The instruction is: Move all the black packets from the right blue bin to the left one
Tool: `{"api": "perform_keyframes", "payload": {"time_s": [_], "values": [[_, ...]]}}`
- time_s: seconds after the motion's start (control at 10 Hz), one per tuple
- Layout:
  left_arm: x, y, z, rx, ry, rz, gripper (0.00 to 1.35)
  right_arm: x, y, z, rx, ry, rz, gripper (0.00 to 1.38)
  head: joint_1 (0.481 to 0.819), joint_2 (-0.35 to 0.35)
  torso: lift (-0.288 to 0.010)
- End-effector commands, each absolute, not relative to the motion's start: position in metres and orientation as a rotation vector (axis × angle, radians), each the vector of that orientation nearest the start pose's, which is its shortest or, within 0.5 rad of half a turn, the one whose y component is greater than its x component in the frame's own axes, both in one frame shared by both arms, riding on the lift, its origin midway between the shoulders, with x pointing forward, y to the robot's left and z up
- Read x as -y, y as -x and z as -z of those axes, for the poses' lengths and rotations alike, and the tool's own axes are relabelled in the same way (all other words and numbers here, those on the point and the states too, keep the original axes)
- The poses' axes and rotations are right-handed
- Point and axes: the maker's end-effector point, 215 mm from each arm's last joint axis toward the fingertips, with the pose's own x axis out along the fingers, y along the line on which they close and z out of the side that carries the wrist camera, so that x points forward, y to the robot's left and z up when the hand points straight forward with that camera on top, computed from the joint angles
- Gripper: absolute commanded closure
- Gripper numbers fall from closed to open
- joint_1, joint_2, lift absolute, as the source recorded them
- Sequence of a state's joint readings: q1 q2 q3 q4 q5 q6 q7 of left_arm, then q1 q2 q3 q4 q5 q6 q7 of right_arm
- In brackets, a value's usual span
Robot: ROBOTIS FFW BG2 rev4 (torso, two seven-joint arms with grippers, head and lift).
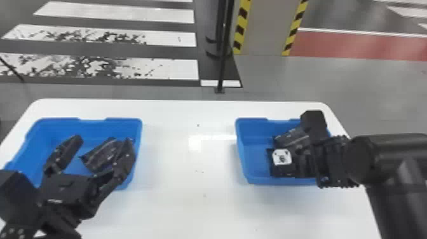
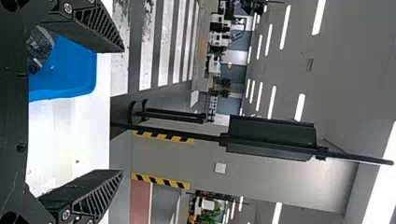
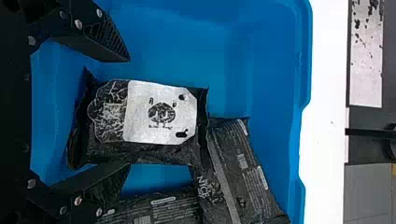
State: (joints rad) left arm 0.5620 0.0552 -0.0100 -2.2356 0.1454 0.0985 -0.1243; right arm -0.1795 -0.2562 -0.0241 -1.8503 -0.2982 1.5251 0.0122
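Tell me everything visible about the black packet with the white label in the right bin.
The black packet looks like crinkled, shiny film, with crimped ends and a white panel bearing a round dark figure. It lies label up in the right blue bin, between the right gripper's open fingers, one end against a neighbouring packet. Whether a finger touches it is unclear.

Black arms [image 1: 397, 147], rounded joints [image 1: 359, 160], silver screws [image 3: 78, 24]

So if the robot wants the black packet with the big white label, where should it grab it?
Probably across its middle, pinching the two long sides, coming down from above. The packet lies label up, longer than it is wide, and the right gripper has its open fingers on either side.
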Motion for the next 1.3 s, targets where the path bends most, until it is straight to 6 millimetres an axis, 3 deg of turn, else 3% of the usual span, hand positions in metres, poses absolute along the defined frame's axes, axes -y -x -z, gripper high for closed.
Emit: {"api": "perform_keyframes", "payload": {"time_s": [0.0, 0.1, 0.2, 0.5, 0.7, 0.8, 1.1, 1.2], "values": [[-0.191, -0.431, 0.287, 0.009, 0.104, 0.178, 0.11, 0.284, -0.476, 0.474, -1.110, 0.014, -0.087, 0.43, 0.695, -0.115, -0.140], [-0.191, -0.431, 0.286, 0.014, 0.104, 0.179, 0.11, 0.277, -0.474, 0.476, -1.117, 0.030, -0.108, 0.93, 0.695, -0.114, -0.140], [-0.192, -0.431, 0.286, 0.014, 0.103, 0.178, 0.11, 0.271, -0.479, 0.468, -1.070, 0.026, -0.117, 1.13, 0.695, -0.111, -0.140], [-0.193, -0.431, 0.286, 0.022, 0.107, 0.178, 0.11, 0.281, -0.489, 0.445, -0.926, 0.042, -0.056, 1.15, 0.695, -0.098, -0.140], [-0.194, -0.430, 0.283, 0.042, 0.112, 0.176, 0.11, 0.290, -0.497, 0.415, -0.784, 0.056, -0.008, 1.16, 0.695, -0.111, -0.140], [-0.195, -0.430, 0.278, 0.062, 0.111, 0.174, 0.11, 0.282, -0.507, 0.398, -0.688, 0.032, -0.030, 1.16, 0.695, -0.114, -0.140], [-0.193, -0.429, 0.274, 0.079, 0.120, 0.176, 0.11, 0.220, -0.552, 0.328, -0.309, -0.110, -0.276, 1.16, 0.695, -0.061, -0.140], [-0.191, -0.430, 0.274, 0.079, 0.123, 0.180, 0.11, 0.179, -0.553, 0.318, -0.245, -0.162, -0.383, 1.15, 0.695, -0.050, -0.140]]}}
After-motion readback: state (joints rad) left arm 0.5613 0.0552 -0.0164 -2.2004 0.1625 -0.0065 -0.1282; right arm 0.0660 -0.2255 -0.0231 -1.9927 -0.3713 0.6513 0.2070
